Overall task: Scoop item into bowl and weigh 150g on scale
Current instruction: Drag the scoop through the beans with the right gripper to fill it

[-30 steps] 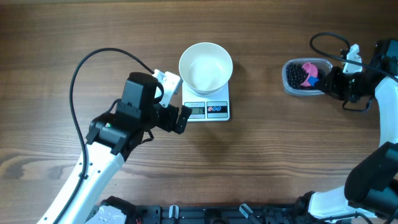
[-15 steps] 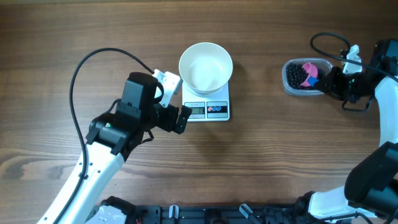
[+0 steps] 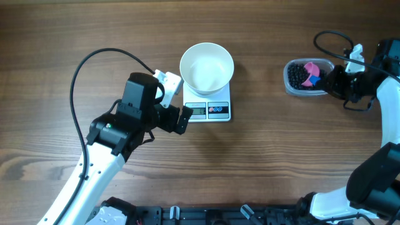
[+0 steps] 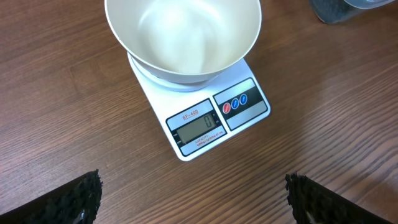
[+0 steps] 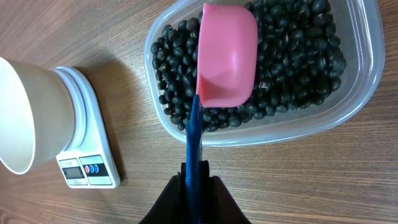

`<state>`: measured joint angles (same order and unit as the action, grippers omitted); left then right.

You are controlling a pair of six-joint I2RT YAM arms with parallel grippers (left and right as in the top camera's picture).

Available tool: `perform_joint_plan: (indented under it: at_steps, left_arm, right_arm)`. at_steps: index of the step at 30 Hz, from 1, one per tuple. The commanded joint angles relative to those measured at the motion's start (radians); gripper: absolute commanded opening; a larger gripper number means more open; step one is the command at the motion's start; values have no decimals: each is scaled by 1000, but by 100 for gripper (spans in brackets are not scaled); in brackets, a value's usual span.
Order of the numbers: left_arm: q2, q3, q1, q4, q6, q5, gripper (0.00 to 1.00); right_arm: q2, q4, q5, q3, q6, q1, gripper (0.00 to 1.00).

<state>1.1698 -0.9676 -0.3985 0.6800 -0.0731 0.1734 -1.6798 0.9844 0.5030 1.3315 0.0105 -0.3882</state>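
Note:
The white bowl (image 3: 207,67) (image 4: 183,37) sits empty on the small white scale (image 3: 208,110) (image 4: 214,121), whose display reads zero. My left gripper (image 3: 177,104) (image 4: 193,199) hovers open just left of the scale with nothing between its fingers. At the far right, the black beans, the item (image 3: 295,78) (image 5: 292,56), fill a clear tub (image 3: 305,77) (image 5: 360,93). My right gripper (image 3: 334,78) (image 5: 195,177) is shut on the blue handle of the pink scoop (image 3: 310,72) (image 5: 227,56), whose cup is held over the beans.
The wooden table (image 3: 269,150) stretches bare between the scale and the tub. A black cable (image 3: 94,59) loops over the left arm and another (image 3: 328,40) curls beside the right arm. Arm bases line the near edge.

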Motion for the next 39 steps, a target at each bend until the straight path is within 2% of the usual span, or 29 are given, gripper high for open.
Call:
perform_joint_plan:
  at_steps: [1,39]
  left_arm:
    - [3,6,-5,-3,-1,16,100]
    - [3,6,-5,-3,-1,16,100]
  right_arm:
    - [-20,24,52,-12,30,3,4]
    - [-20,28,72,-12,-37,3,4]
